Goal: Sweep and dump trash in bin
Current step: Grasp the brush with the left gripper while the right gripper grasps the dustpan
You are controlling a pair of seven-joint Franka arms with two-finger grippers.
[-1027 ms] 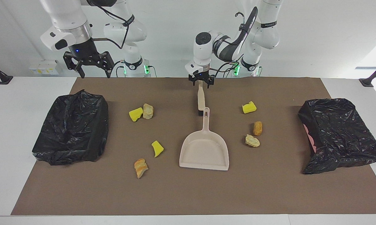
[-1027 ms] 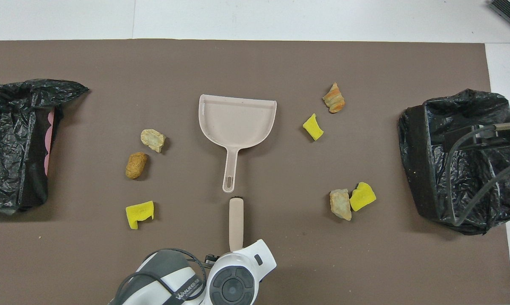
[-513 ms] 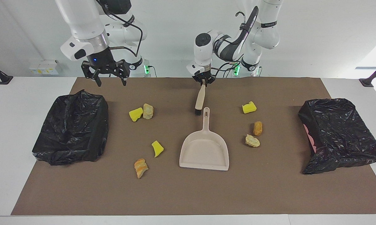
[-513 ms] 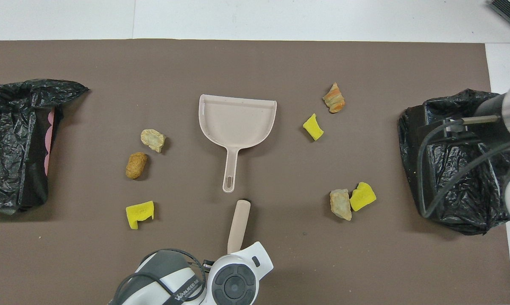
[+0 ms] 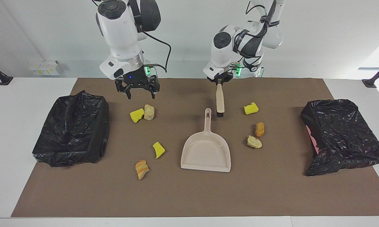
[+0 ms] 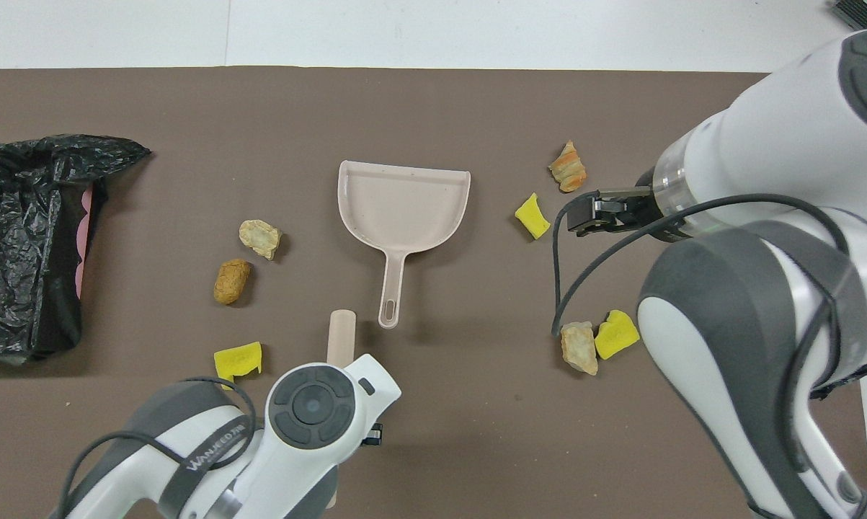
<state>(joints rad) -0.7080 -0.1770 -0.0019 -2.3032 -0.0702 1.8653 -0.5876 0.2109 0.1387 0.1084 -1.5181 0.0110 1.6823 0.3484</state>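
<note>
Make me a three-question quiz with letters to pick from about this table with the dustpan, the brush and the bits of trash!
1. Where does the dustpan lie?
A. on the brown mat, about midway between the two black bags
B. inside a black bag
C. on top of a yellow chunk

2. How many bright yellow chunks are on the mat?
A. one
B. three
C. six

3. What is the left gripper doing?
A. hanging open with nothing in it
B. shut on the brush, bristles pointing down
C. shut on the dustpan's handle

Answers: 1 A, the dustpan sits flat on the mat between the bags. 2 B, three yellow chunks show. 3 B, its fingers clamp the top of the brush's handle, while the right gripper hangs open over a yellow and tan pair.
</note>
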